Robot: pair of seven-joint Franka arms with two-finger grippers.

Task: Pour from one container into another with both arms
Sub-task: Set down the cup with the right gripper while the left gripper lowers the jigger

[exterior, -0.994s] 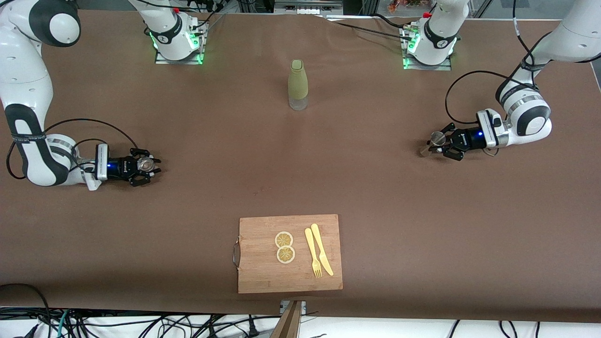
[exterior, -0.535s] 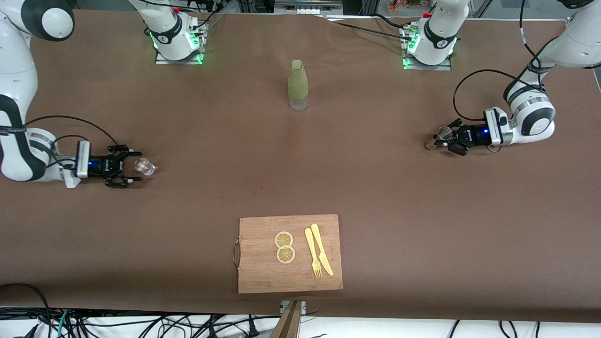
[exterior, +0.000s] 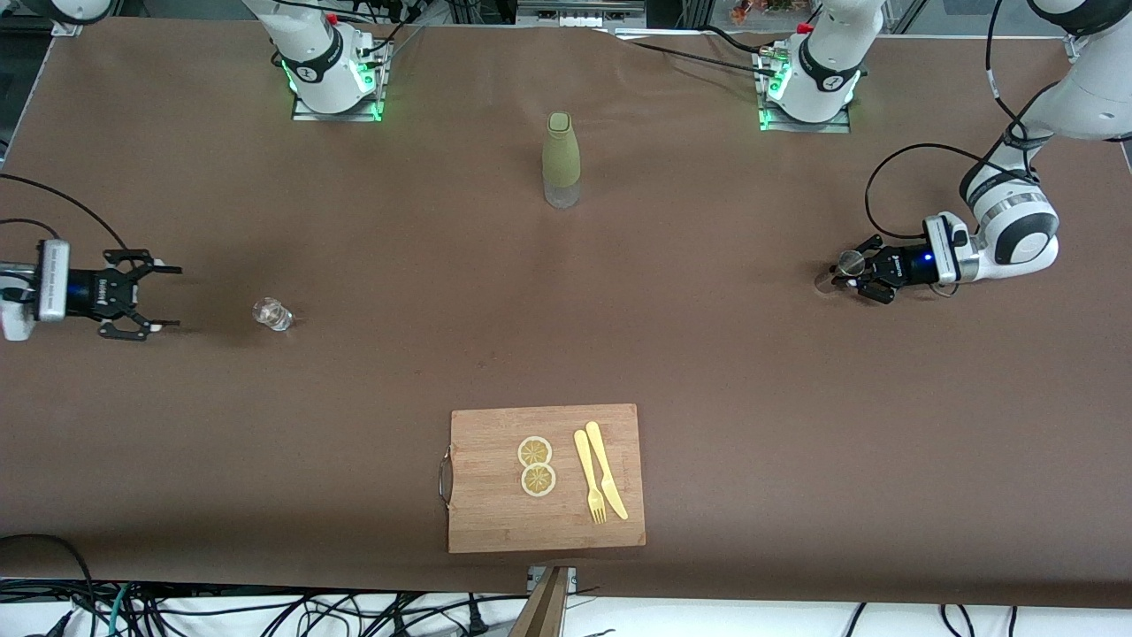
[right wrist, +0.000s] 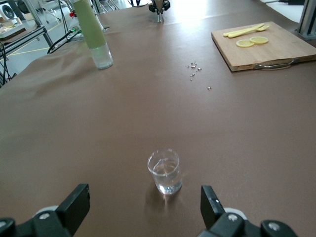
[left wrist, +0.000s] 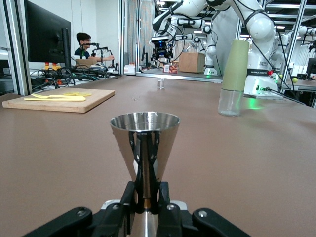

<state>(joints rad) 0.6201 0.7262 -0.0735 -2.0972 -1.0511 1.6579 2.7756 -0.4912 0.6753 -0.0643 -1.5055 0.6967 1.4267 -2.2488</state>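
Left gripper (exterior: 856, 272): I'm clamping the light, slick, rigid jigger (left wrist: 144, 143) at its waist.
Right gripper (exterior: 164, 298): I'm holding fingers apart near the fragile tumbler (exterior: 271, 313).

This is a robotics laboratory. Two arm bases (exterior: 334, 66) with green status lights are bolted along one edge of a table (exterior: 707, 372) covered in brown cloth, and loose cables (exterior: 265, 610) trail beneath its near edge. The left wrist view shows more robot arms (left wrist: 237, 19), aluminium framing (left wrist: 15, 44), a monitor (left wrist: 47, 32) and a seated person (left wrist: 83, 44) at a cluttered bench.
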